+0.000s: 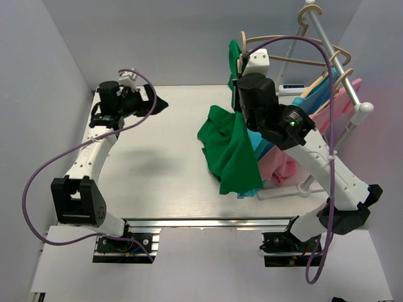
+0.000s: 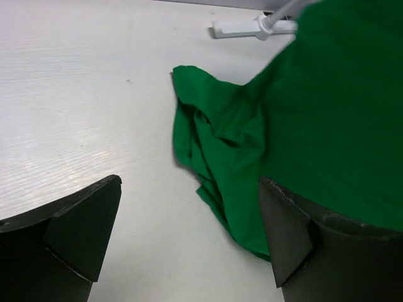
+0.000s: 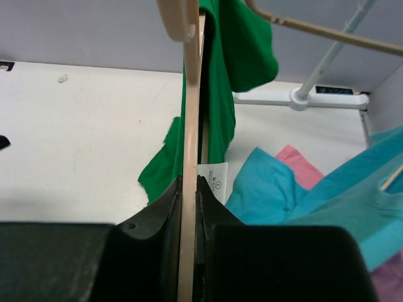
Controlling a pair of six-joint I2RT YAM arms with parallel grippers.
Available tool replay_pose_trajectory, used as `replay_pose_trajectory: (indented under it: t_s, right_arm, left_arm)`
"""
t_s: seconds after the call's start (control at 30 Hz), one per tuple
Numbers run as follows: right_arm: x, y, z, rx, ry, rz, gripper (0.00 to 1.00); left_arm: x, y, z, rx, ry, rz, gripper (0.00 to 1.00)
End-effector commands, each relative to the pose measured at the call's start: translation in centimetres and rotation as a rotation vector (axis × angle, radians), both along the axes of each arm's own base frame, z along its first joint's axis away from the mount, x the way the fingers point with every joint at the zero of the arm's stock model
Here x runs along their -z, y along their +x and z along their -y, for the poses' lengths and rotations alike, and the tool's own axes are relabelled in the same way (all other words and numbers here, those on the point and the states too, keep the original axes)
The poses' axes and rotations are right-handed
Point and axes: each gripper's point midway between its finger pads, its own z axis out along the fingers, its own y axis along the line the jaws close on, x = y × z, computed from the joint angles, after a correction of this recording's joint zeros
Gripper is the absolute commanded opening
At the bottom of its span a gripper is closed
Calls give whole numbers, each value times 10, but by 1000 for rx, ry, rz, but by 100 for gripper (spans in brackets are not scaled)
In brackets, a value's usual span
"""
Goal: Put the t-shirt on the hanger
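Pinching the beige hanger [image 3: 191, 113] edge-on, your right gripper [image 3: 187, 185] is holding it upright while the green t-shirt [image 1: 233, 151] is hanging alongside it and trailing onto the table [image 1: 164, 126], and your left gripper [image 2: 189, 182] is hovering spread wide beside the cloth.

Top camera is sitting above and behind my arm bases, looking down and forward over the whole table [image 1: 170, 157], far enough to be taking in both arms.

Left wrist camera is peering only slightly down between the spread fingers of my left gripper [image 2: 189, 185], well above the table, catching the green t-shirt [image 2: 214, 145] and the white rack foot [image 2: 252, 26] beyond.

Right wrist camera is riding very near, facing along the hanger [image 3: 189, 126] pinched in my right gripper [image 3: 187, 195].

All three are sharing the t-shirt; both wrist views are sharing the rack foot.
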Motion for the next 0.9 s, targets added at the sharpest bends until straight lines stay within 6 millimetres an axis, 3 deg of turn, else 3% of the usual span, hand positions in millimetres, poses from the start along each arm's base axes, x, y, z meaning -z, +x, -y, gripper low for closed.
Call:
replay_pose_trajectory:
  t_s: [0.0, 0.03, 0.1, 0.13, 0.17, 0.2, 0.3, 0.4, 0.7, 0.8, 0.87]
  right_arm:
    - [-13, 15, -12, 37, 181, 64, 0]
    - [-19, 18, -16, 33, 215, 65, 0]
    - [-2, 33, -24, 58, 223, 2, 0]
    - [-15, 36, -23, 72, 260, 11, 0]
    - [4, 44, -27, 94, 227, -37, 0]
    - [7, 49, -27, 126, 269, -50, 0]
    - [25, 58, -40, 132, 323, -94, 0]
    - [46, 65, -54, 129, 340, -146, 0]
    - [77, 71, -77, 129, 394, -246, 0]
    - [82, 71, -80, 131, 398, -260, 0]
    - [84, 71, -79, 132, 401, -261, 0]
  left_arm:
    - [-68, -47, 49, 105, 30, 183, 98]
    - [-73, -68, 82, 189, 37, 217, 98]
    - [-83, -101, 102, 267, 51, 292, 98]
    - [-88, -120, 120, 331, 38, 328, 98]
    - [-81, -130, 124, 349, 36, 332, 98]
    - [-92, -150, 132, 385, 16, 370, 98]
    - [-102, -173, 149, 420, 1, 424, 98]
    - [-112, -179, 160, 382, 48, 466, 98]
    - [-68, -129, 180, 146, 310, 405, 98]
    - [-66, -115, 178, 41, 365, 395, 98]
    - [-67, -110, 175, -5, 382, 398, 92]
